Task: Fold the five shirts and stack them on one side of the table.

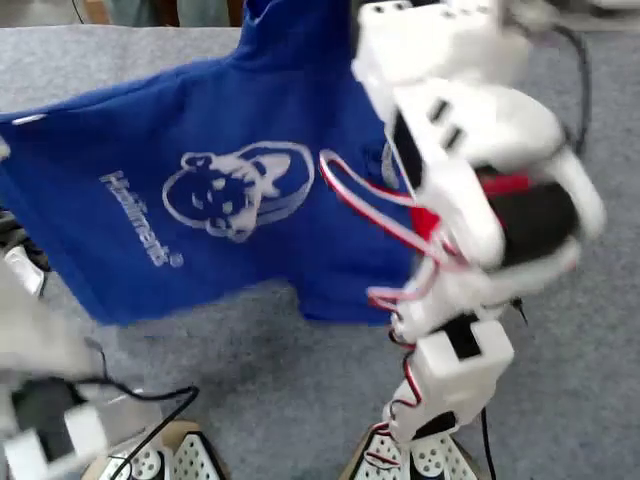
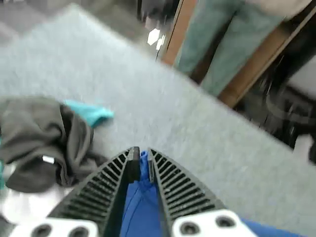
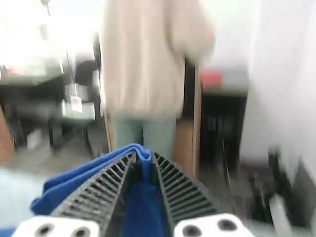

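1. High view. The blue shirt (image 1: 230,200) with a white print hangs over the far half of the grey table (image 1: 560,400), print side toward the camera. The hem end reaches the picture's left edge, and the collar end points to the right. The cloth hangs clear of the surface. The right arm (image 1: 480,200), white with red and white cables (image 1: 370,205), stands raised at the right, in front of the shirt's right-hand part. The left arm (image 1: 40,400) sits low at the near left corner, blurred. Neither arm's fingers can be made out here.

2. Left wrist view. The left gripper (image 2: 140,160) is clamped on a fold of the blue shirt (image 2: 140,207). The black ribbed fingers (image 2: 106,185) are nearly together, with blue cloth pinched between the tips and running back between them. Bare grey table (image 2: 148,94) lies beyond. A crumpled dark grey garment (image 2: 39,133) lies on the table to one side of the gripper, with a teal garment (image 2: 89,112) showing from under its far edge, touching it.

3. Right wrist view. The right gripper (image 3: 143,158) is closed on the blue shirt (image 3: 74,185). Cloth bulges over the fingertips and drapes along one finger. The gripper points about level into the room, clear of the table.
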{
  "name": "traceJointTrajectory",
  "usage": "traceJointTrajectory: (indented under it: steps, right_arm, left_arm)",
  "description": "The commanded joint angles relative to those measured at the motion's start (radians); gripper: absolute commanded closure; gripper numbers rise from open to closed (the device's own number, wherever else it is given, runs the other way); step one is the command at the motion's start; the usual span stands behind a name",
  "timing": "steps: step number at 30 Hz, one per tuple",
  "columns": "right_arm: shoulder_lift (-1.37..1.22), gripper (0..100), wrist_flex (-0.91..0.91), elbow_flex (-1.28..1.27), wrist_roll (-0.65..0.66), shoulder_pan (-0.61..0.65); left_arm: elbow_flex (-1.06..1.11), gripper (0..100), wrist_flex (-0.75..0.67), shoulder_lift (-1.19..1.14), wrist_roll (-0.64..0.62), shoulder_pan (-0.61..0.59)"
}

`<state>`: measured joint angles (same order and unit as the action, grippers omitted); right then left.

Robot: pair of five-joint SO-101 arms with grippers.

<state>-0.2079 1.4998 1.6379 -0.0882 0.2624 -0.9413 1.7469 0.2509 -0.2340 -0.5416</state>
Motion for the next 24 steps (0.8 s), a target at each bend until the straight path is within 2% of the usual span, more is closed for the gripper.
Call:
traceJointTrajectory:
  steps: [1,4,11,19,24]
  right_arm:
    - [0.097,98.5,-0.106,0.033,0.009,-0.014]
    - [0.147,98.5,-0.141,0.031,0.009,-0.014]
    - [0.272,98.5,-0.138,0.031,0.011,-0.014]
    - [0.392,98.5,-0.106,0.031,0.115,-0.012]
    - [0.421,98.5,0.029,0.015,0.078,-0.008]
  left_arm:
    - [-0.042,97,-0.068,0.198,-0.061,-0.013]
    - [-0.042,97,-0.106,0.315,-0.069,-0.036]
    - [-0.035,97,-0.094,0.517,-0.064,-0.2]
    - [-0.028,97,0.012,0.667,0.031,-0.208]
    - [0.085,97,0.012,0.733,0.034,-0.208]
